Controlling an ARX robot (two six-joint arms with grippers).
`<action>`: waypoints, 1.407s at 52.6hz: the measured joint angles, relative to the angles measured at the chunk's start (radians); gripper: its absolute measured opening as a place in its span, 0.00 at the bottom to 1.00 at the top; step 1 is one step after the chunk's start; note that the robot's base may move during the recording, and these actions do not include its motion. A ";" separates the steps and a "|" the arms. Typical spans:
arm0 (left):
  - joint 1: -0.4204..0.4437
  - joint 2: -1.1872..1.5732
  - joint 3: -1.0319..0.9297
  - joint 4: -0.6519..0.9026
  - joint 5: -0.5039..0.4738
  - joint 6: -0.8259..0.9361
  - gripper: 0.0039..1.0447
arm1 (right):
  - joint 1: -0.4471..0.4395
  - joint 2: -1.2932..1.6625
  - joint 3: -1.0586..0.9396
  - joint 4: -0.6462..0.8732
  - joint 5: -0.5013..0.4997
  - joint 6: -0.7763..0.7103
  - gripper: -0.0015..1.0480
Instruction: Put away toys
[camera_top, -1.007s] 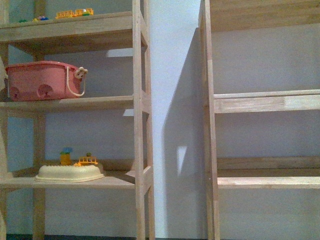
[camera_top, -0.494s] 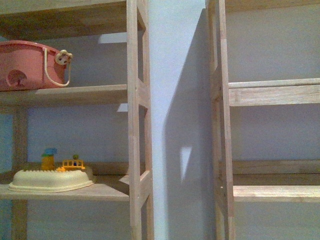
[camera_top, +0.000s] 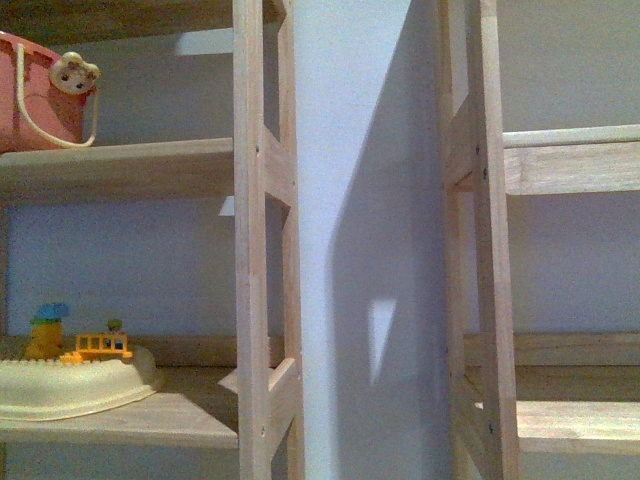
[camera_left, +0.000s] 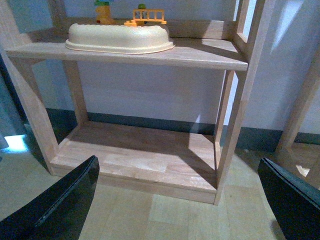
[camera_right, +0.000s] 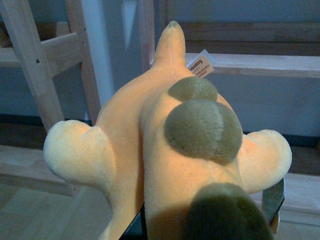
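while the orange plush toy (camera_right: 170, 150) is held clamped in the right gripper (camera_right: 205, 220), off any board of the wooden shelf unit (camera_right: 260, 62), and the left gripper (camera_left: 179, 200) is seen wide open and empty, stowing is judged not yet done.

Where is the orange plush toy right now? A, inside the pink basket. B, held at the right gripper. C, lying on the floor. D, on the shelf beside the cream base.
B: the right wrist view shows the plush toy filling the frame right over the right gripper, while the front view shows only block figures on the cream base.
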 joint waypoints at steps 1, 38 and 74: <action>0.000 0.000 0.000 0.000 0.000 0.000 0.94 | 0.000 0.000 0.000 0.000 0.000 0.000 0.07; 0.000 0.001 0.000 0.000 0.000 0.000 0.94 | 0.035 0.079 0.005 0.135 0.211 0.113 0.07; 0.000 0.001 0.000 0.000 0.000 0.000 0.94 | 0.016 0.430 0.587 0.236 0.249 -0.076 0.07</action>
